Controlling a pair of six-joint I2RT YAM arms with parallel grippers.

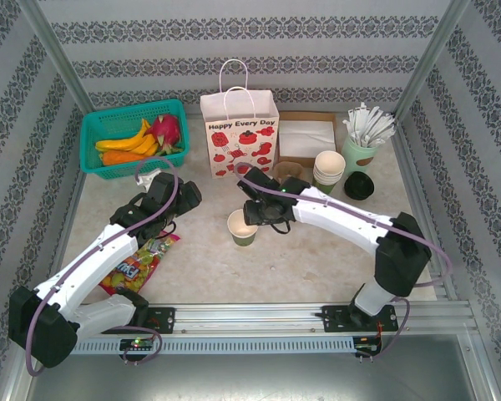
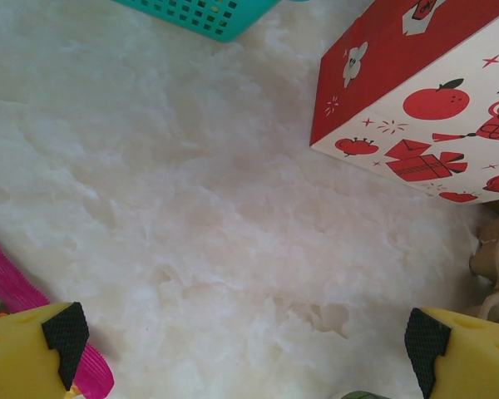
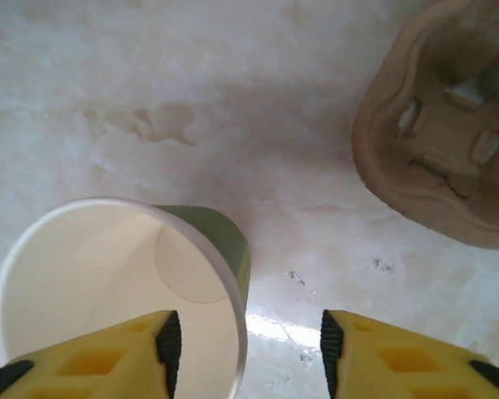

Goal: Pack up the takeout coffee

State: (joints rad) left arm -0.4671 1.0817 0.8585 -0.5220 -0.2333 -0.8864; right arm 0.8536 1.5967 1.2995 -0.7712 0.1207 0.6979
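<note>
Marble-look tabletop (image 1: 317, 259), wallpapered walls. Lidless green cup (image 1: 242, 227) stands upright just in front of the paper bag (image 1: 239, 134). My right pincer (image 3: 249, 341) is parted, cup rim between its fingers, unclamped; left pincer (image 2: 243, 337) wide, empty. Lidding and bagging remain.

Quick headcount from my remote seat, all on the white table:

- one teal plastic mesh basket (image 1: 108, 125) in the far left corner, holding one pink dragon fruit (image 1: 167, 129) plus yellow and orange pieces I can't count apart
- one white paper gift bag with red prints (image 1: 240, 138)
- one brown cardboard box of white napkins (image 1: 305, 115)
- one stack of cream paper cups (image 1: 328, 167), number in it unclear
- one pale green cup stuffed with white sticks (image 1: 357, 154)
- one round black plastic piece (image 1: 359, 185)
- one brown pulp cup carrier (image 1: 290, 171)
- one open green paper cup (image 1: 242, 228)
- one colourful candy packet (image 1: 138, 267) near the front edge
</note>
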